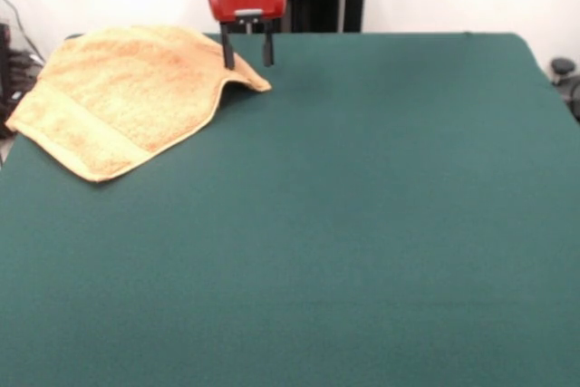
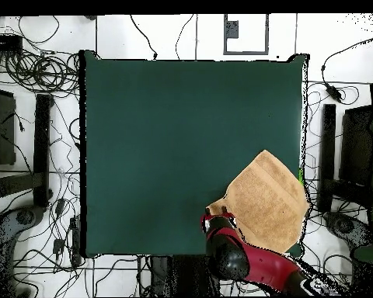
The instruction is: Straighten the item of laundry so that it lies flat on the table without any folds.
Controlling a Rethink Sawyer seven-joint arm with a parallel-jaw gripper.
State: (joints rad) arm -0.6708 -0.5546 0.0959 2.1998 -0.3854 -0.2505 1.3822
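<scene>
— Where's the pincer (image 1: 246, 50)?
— At the table's far side by the pedestal, its two dark fingers (image 1: 227, 50) apart, gripping nothing, tips at a raised corner of the orange-tan terry hand towel (image 1: 122, 97).
— And the towel?
— On the dark green felt-topped table (image 1: 362, 224), at a robot-side corner, rumpled, one edge hanging over the table's side.

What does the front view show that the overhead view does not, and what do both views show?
Only the front view shows the full length of the pincer's two dark fingers, apart at the towel's raised corner. Only the overhead view shows cables on the floor all around the table. Both show the orange towel at one corner of the green table near the robot, reaching past the table's edge, and the red arm.
</scene>
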